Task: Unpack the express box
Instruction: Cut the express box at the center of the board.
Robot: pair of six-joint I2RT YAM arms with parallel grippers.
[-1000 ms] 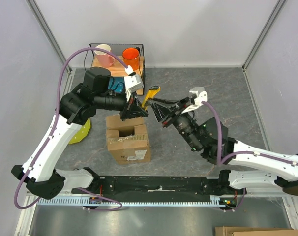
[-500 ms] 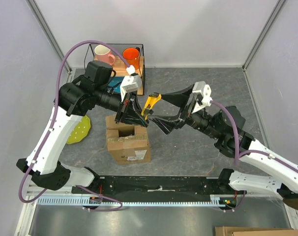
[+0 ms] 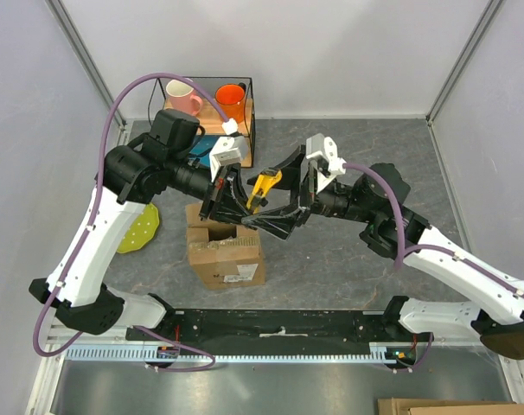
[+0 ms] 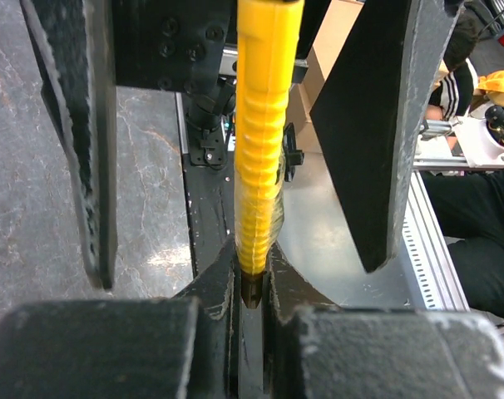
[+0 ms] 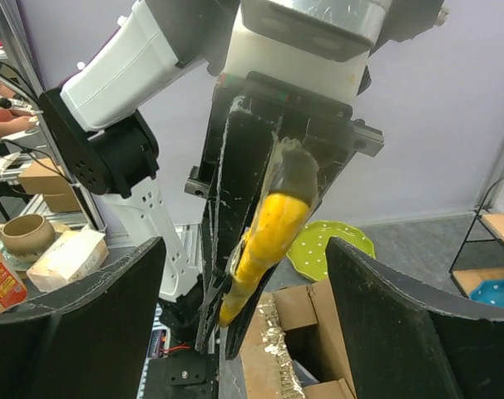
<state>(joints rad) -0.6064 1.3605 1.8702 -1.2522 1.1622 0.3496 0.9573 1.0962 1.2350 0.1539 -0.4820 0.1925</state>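
The express box [image 3: 226, 251] is a brown carton on the table with its top flaps open; it also shows in the right wrist view [image 5: 306, 349]. My left gripper [image 3: 247, 203] hovers above the box, shut on a yellow ribbed tool [image 3: 264, 184]. In the left wrist view the tool [image 4: 259, 141] is pinched at its dark end by my left gripper [image 4: 252, 287]. My right gripper [image 3: 276, 195] is open, one finger on each side of the tool without touching it. In the right wrist view the yellow tool [image 5: 264, 237] hangs between the fingers of my right gripper [image 5: 244, 249].
A black wire basket [image 3: 249, 108] at the back holds a pink mug [image 3: 182, 95] and an orange cup [image 3: 231, 97]. A green dotted plate [image 3: 141, 233] lies left of the box and shows in the right wrist view [image 5: 335, 243]. A black rail [image 3: 279, 324] runs along the near edge.
My right gripper has swung left and up, and its open fingers now straddle the yellow tool. My left gripper has kept hold of the tool and shifted slightly.
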